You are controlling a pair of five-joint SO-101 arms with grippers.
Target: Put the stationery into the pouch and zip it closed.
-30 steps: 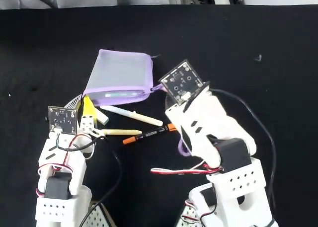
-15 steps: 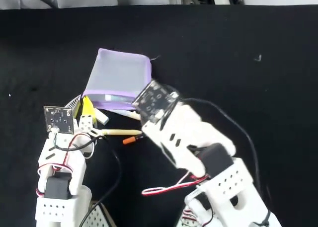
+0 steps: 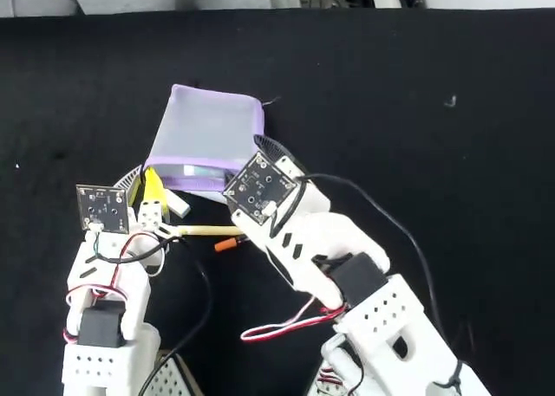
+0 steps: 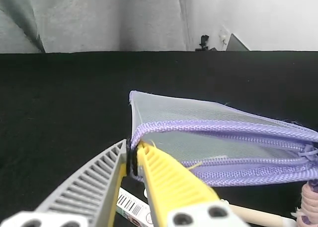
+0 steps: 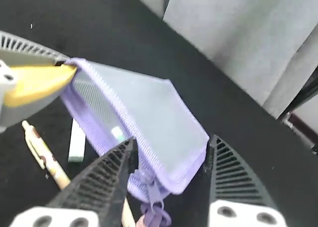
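One black table (image 3: 434, 110), two arms. One purple pouch (image 3: 208, 136) lies on it. The left gripper (image 4: 131, 151) is clamped on the pouch's corner, and the right gripper (image 5: 172, 141) is spread wide over its zipper end. Just beside the pouch lie two pens — a cream pen (image 3: 208, 230) and an orange-tipped pen (image 3: 227, 244) — and one white stick (image 3: 178, 205).

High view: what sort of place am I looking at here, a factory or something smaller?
Most likely a small robotics lab or hobby bench, not a factory: the left arm and right arm, small, white, with bare wiring, stand at a black-covered table, the left one holding a pouch.
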